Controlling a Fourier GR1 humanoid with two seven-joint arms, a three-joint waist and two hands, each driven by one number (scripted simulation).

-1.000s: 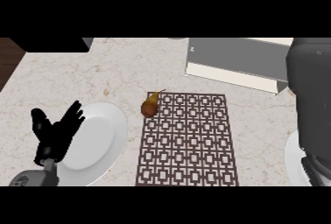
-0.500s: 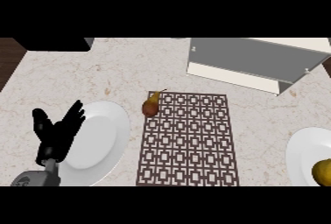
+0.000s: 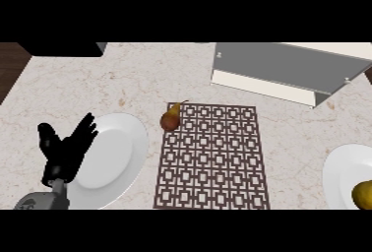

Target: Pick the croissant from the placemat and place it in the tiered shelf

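A: Item one, nearest: left hand (image 3: 67, 152), fingers straight and spread, resting over the edge of a white plate (image 3: 116, 162) at the view's left. Holds nothing.

B: Right hand?

A: Not in view. Second plate (image 3: 341, 172) at the right edge, a yellow fruit (image 3: 363, 194) on it.

B: The mat?

A: Placemat (image 3: 214, 157), brown lattice, centre. On its far left corner sits a small brown pear (image 3: 170, 118) with a stem, not the task's croissant.

B: Beyond that?

A: Shelf (image 3: 291, 71), grey and cream, well apart from the pear.

B: Step?

A: Pick already over, I judge. Next: nothing more to pick; the hands stay clear of the pear.

B: Writing?

A: None legible.
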